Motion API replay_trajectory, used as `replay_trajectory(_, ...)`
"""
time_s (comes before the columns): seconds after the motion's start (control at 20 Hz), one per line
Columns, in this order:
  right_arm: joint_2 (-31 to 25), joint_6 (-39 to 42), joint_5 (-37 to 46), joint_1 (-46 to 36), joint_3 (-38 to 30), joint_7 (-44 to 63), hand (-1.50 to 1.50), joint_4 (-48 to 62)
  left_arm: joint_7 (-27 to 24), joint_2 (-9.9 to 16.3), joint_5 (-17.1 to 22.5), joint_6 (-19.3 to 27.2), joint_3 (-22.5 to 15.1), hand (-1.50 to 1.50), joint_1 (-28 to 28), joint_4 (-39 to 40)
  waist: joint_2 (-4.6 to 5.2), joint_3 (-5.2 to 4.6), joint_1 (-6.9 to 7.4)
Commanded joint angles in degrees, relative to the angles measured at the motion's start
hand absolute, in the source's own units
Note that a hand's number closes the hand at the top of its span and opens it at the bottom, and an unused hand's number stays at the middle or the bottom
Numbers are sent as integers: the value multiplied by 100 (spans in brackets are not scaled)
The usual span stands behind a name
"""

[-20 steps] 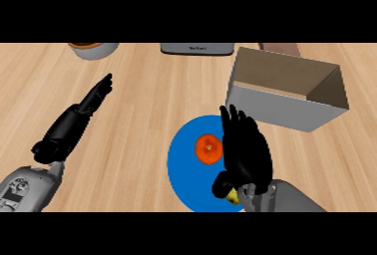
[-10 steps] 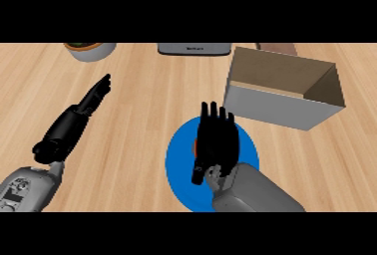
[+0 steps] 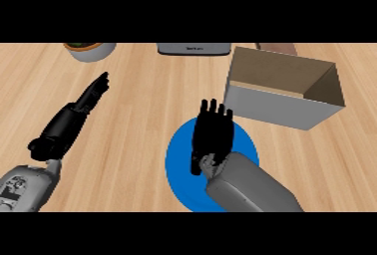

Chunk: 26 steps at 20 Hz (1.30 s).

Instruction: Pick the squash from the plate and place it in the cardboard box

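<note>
- Worktop (image 3: 140,124): light wood planks, filling the whole head view
- Left forearm: grey casing at the lower left corner, running up and to the right into the black left hand (image 3: 74,119)
- Left hand: lies over bare wood well left of the plate; fingers (image 3: 98,85) straight and held together, pointing up and slightly right; holds nothing and touches no item
- Pot (image 3: 91,51): pale round vessel with a brown inside and a bit of green, at the top left, cut by the view's upper limit, well apart from both hands
- Dark grey appliance (image 3: 193,48): flat-fronted, at top centre, only its lower part showing
- Plate (image 3: 180,164): blue, round, looking taller than wide, on the worktop at lower centre, just left of and below the box
- Right hand (image 3: 212,134): black, spread flat over the middle and upper part of the plate, palm down, fingers (image 3: 213,108) straight and pointing up toward the box's near wall; nothing seen in its grasp
- Right forearm: grey, rising from the lower edge across the plate's lower right part
- Squash: not visible anywhere; whether it lies beneath the right hand cannot be told
- Cardboard box (image 3: 276,102): open-topped, at the upper right, pale outer walls, brown inside; the part of its interior on show holds nothing
</note>
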Motion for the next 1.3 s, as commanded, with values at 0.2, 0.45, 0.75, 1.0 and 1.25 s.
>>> replay_trajectory(0.2, 142, 131, -11, -130, 217, 1387, -150, 487, -62, -179, -138, 29, -5, 0, -42, 186, 13, 3, -34)
replay_trajectory(0.45, 142, 157, -199, -218, 147, 1387, -150, 337, -18, -197, -92, -99, 146, 0, -178, 333, 18, 6, -70)
replay_trajectory(0.75, 143, -54, -268, 103, 259, 1299, -150, 387, 254, -122, -118, -156, 174, 0, 79, -261, -1, 12, -31)
replay_trajectory(1.0, 143, -241, -190, 235, 411, 1383, -150, 751, -164, -210, -238, -150, 203, 0, 226, -43, 6, 8, -6)
replay_trajectory(1.25, 143, -439, -185, 245, 455, 1299, -150, 843, -208, -292, -334, -271, 285, 0, -191, 478, 30, 9, -74)
